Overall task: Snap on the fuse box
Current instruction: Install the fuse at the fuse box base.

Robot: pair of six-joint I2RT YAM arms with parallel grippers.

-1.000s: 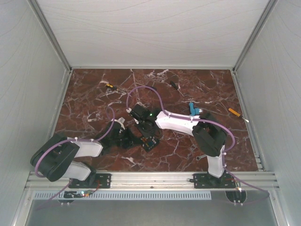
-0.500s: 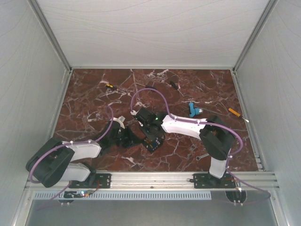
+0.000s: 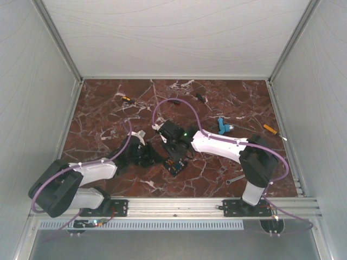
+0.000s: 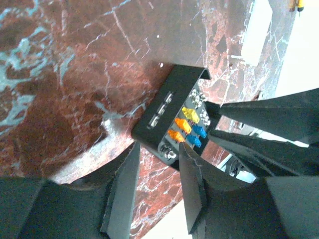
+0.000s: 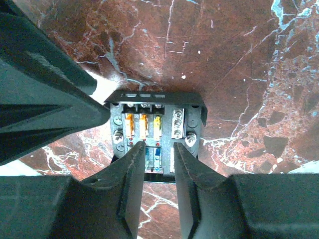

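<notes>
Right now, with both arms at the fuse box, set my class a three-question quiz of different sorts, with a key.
1. True or false: the left gripper and the right gripper are both at the fuse box.
2. Which colours are the fuses inside? A) orange, yellow, blue B) green, red C) white only
3. Fill in: the blue plastic piece lies on the ___ arm's side of the table.
Key: 1 true; 2 A; 3 right.
</notes>
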